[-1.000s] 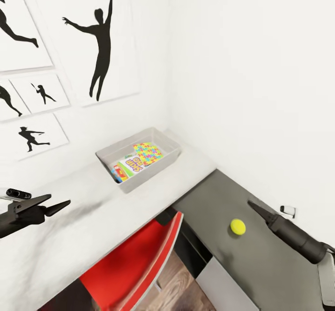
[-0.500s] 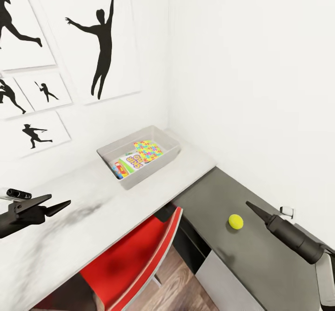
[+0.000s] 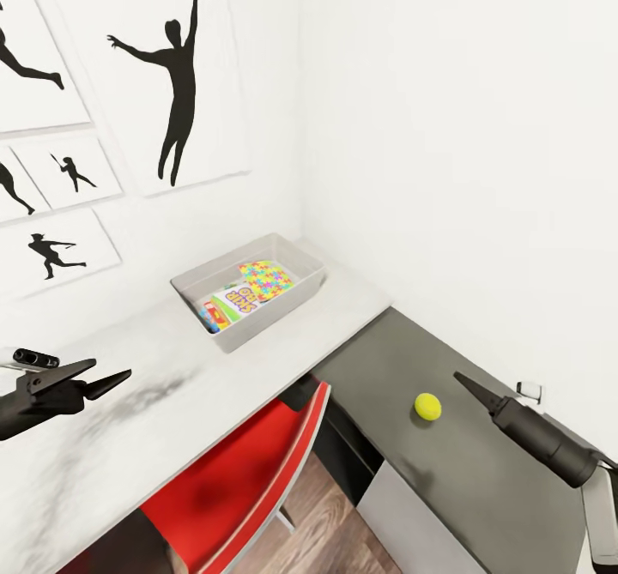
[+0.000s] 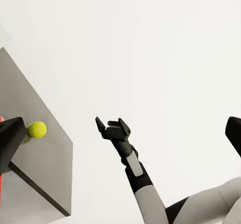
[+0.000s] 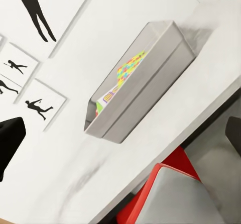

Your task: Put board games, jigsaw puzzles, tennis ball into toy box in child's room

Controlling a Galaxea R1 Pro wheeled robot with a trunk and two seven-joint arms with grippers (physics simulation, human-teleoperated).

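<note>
While on dark cabinet (image 3: 481,471) | tennis ball (image 3: 427,406): small, plain yellow-green

Table (image 3: 172,402) top is looking like white marbled stone, smooth, faintly grey-veined. Lower cabinet section (image 3: 446,462) is showing a matt dark-grey finish. Toy box (image 3: 257,321) is reading as plain matt grey plastic. Tennis ball (image 3: 427,406) is looking dull, not shiny. Chair (image 3: 240,480) is showing smooth red plastic. Floor (image 3: 318,531) is showing brown wood planks. Walls (image 3: 446,128) are looking flat white.
</note>
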